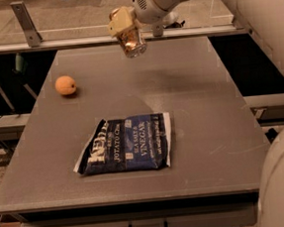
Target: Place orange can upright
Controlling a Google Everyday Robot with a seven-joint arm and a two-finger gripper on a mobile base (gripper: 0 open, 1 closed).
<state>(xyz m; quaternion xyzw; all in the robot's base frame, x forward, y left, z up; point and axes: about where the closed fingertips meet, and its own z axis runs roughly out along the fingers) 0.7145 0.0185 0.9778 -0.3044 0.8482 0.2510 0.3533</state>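
While the gripper (125, 30) hangs above the tabletop's (196, 106) far edge, its fingers clamp the tilted can (132, 41).

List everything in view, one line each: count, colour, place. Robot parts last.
orange can: one, orange-brown with a silver end, held in the air over the table's far edge
orange fruit: one, orange, on the table's far-left part
chip bag: one, dark blue with white lettering, lying flat near the table's front middle
table: one, grey, fills the centre of the view
gripper: one, cream-coloured, closed on the orange can above the far edge
arm: one, white, reaching in from the upper right
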